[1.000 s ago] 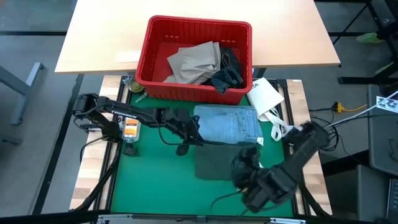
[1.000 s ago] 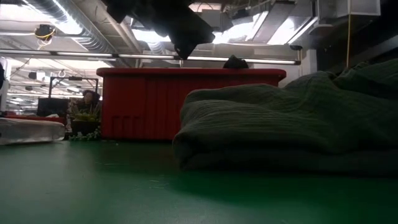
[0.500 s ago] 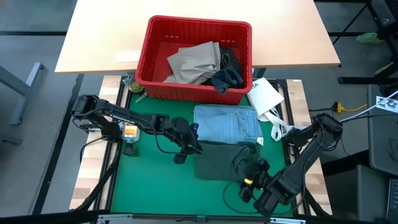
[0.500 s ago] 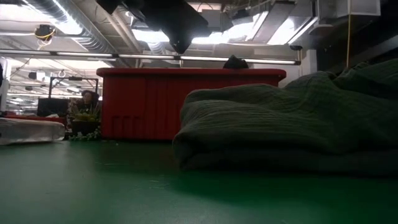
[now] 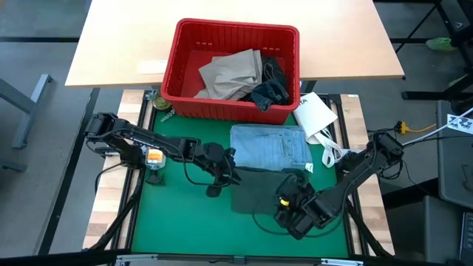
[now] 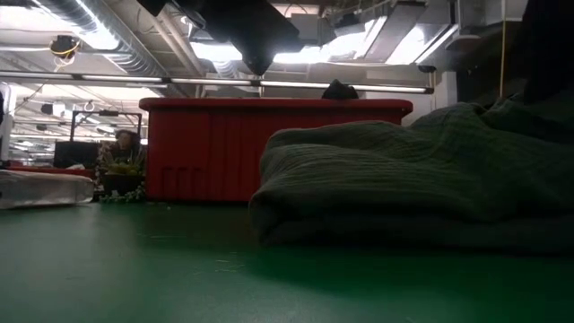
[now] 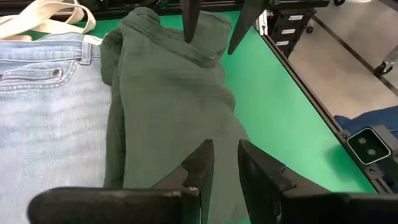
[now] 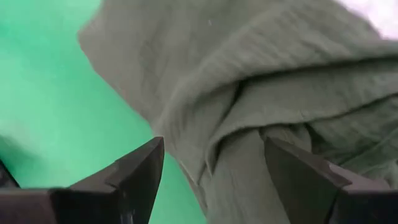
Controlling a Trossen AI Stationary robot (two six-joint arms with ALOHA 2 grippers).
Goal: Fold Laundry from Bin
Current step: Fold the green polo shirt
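Observation:
A dark green garment [image 5: 255, 193] lies folded on the green mat, next to the folded light blue jeans [image 5: 270, 148]. The red bin [image 5: 230, 33] stands behind them with a tan garment [image 5: 229, 74] and a dark one [image 5: 270, 89] inside. My right gripper [image 8: 214, 168] hangs wide open just above the green garment's near right part, its fingers either side of a fold [image 8: 249, 143]. My left gripper [image 7: 225, 165] hovers over the garment's left edge, fingers a little apart with nothing between them. The low view shows it [image 6: 260, 45] well above the mat.
A white bag with cream straps [image 5: 316, 118] lies right of the jeans, by the bin's corner. A light wooden tabletop [image 5: 118, 52] carries the bin behind the mat. Bare green mat [image 5: 177, 214] spreads to the left and near side of the garments.
My right gripper has come down toward the dark green garment, rolling its wrist as it sank, and has stayed wide open. My left gripper has drifted a little toward the table's near edge. The garments have not moved.

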